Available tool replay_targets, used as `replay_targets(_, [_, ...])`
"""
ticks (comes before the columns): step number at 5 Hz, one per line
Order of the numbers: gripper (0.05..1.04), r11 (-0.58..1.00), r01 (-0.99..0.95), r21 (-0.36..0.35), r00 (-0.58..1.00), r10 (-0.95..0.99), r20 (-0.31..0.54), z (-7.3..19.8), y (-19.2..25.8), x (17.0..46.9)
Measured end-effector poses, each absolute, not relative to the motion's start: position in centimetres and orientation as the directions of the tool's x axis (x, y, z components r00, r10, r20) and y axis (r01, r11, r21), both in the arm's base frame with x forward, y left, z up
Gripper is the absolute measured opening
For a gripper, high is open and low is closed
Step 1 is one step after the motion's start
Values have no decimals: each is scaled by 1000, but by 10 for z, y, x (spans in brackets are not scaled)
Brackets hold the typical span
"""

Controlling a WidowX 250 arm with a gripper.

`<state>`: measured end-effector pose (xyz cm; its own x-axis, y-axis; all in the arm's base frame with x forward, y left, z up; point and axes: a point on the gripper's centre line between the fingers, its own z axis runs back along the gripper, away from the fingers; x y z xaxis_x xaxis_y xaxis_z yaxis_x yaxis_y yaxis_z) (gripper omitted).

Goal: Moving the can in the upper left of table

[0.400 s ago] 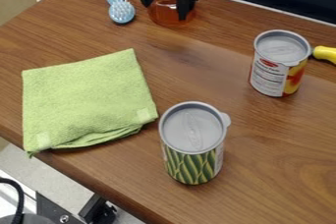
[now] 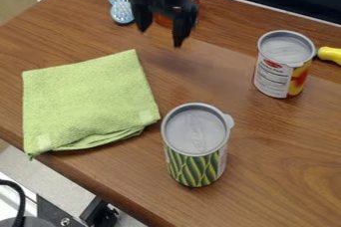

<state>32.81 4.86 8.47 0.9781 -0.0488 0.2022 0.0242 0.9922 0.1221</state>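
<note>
Gripper (image 2: 161, 37) has shifted nearer the camera, spread and empty. 2 cans stand upright on the counter (image 2: 286, 171): green-patterned can (image 2: 194, 164) beside the cloth (image 2: 86, 104), red-and-yellow can (image 2: 282, 71) at right. Risk: off-centre descent could topple either.

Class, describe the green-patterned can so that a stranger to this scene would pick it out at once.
On the wooden table, find the folded green cloth at the picture's left. Just right of its lower right corner stands an upright can with a grey lid. Its green and yellow streaked label sets it apart from the red-and-yellow can farther back.
</note>
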Motion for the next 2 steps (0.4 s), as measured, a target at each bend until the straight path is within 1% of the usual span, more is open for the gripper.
replay_targets(1, [997,996,17,92,976,-37,216,102,37,307])
replay_targets(2, [997,999,36,18,981,-39,190,117,24,286])
